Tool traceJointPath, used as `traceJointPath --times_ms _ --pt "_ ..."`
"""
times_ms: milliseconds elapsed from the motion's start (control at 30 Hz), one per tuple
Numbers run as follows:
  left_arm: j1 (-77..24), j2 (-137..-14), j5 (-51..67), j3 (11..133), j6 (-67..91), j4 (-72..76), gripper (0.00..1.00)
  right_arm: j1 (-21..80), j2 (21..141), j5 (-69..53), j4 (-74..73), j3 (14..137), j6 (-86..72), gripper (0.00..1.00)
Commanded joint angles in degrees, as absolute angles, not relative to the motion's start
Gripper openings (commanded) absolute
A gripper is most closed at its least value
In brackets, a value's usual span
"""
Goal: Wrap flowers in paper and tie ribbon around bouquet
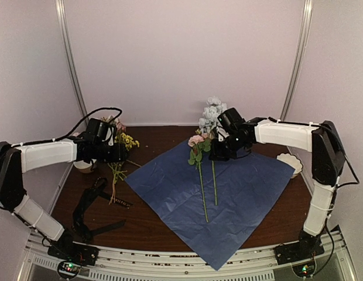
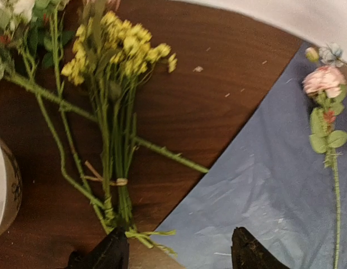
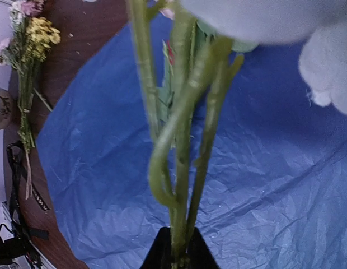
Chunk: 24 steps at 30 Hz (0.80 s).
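The right pincer is clamping the thin green stems of pale bluish-white flowers over the large crinkled blue paper sheet. The left pincer is hovering wide open above a yellow-headed green-stemmed bunch lying on the brown wooden counter.

Ribbon, black, near left on the bench: small white lettering along one flat stretch, too small to read in the top view; the right wrist view shows only pale specks.
Cup, white, far left: dark marks on its side, blurred and cut off, illegible.
No other text, label or number can be read.
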<state>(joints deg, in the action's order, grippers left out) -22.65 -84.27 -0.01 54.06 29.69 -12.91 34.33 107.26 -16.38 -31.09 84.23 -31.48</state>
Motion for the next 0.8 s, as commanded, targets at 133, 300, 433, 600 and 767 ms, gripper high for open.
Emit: traceJointPath --times_ms 133,300,433,600,767 --pt "-16.96 -93.36 -1.87 56.90 27.84 -19.33 0.61 34.01 111.55 -7.65 -36.85 85.31 -30.52 0.40" --pt "-14.43 -98.79 -2.27 63.15 25.52 -19.51 0.56 34.18 108.78 -5.00 -38.11 84.10 -28.97 0.41" --pt "-12.10 -105.45 -1.07 69.09 24.92 -21.53 0.41 34.61 106.36 -5.51 -38.06 82.82 -27.54 0.42" --pt "-11.59 -109.92 2.28 72.47 24.14 -22.39 0.30 34.98 104.08 -6.15 -37.88 80.79 -26.73 0.43" --pt "-11.47 -112.10 0.07 73.72 23.70 -23.98 0.27 34.98 102.91 -6.14 -38.03 79.99 -26.47 0.43"
